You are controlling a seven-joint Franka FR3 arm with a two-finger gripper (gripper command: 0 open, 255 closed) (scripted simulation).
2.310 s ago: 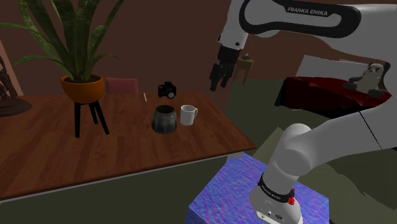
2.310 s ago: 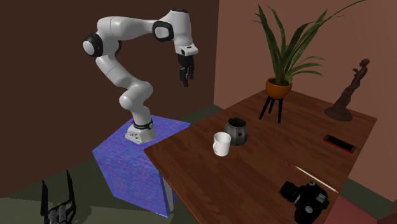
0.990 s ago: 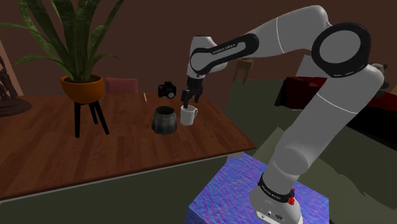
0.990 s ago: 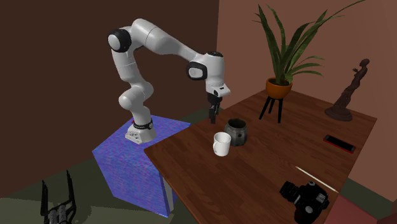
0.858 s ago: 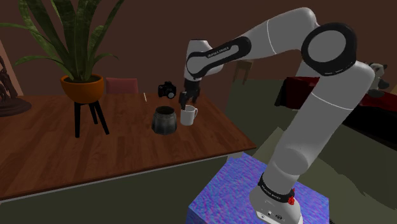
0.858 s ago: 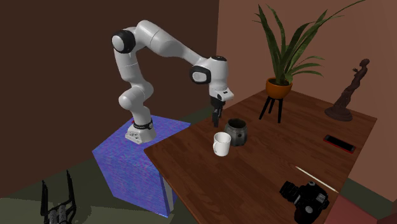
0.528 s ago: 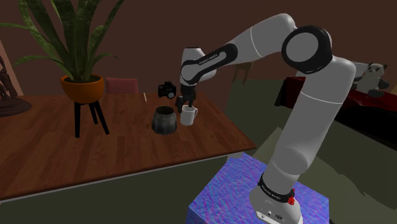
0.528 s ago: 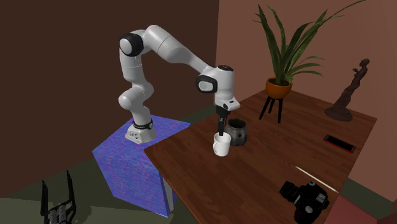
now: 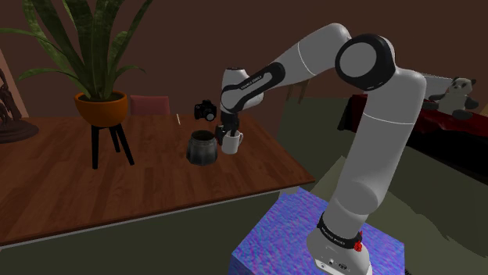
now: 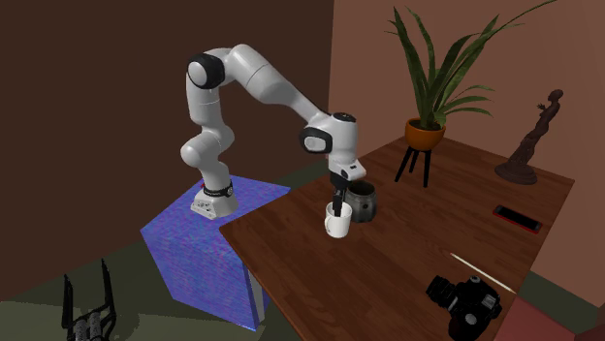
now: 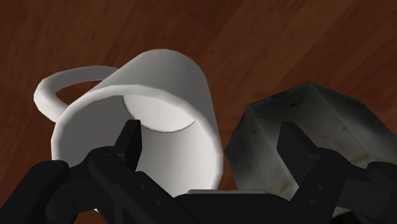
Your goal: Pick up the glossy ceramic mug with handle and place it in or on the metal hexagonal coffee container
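the end effector (image 11: 210, 137) is open. its two black fingers (image 11: 130, 143) stand far apart, down at the top of the white mug (image 11: 165, 83). one finger looks to be inside the mug. the other is outside, on the side where the dark container is. so the mug's wall sits between them, but they do not squeeze it, and the mug is not held. i think the fingers are placed this way because the thin wall is easy to pinch. the round handle (image 11: 57, 89) points the other way, so it is not in their path.

the mug stands upright on the brown wooden desk (image 11: 254, 38). just beside it is the dark grey coffee container (image 11: 331, 114), with flat sides and an open top. i cannot tell if the two touch. it is so close that the carry can be short, but the outside finger has little room there and could bump it.

farther back on the desk is a black camera (image 9: 206, 111), and off to the left is a leafy plant in an orange pot (image 9: 102, 105), well apart from the mug.
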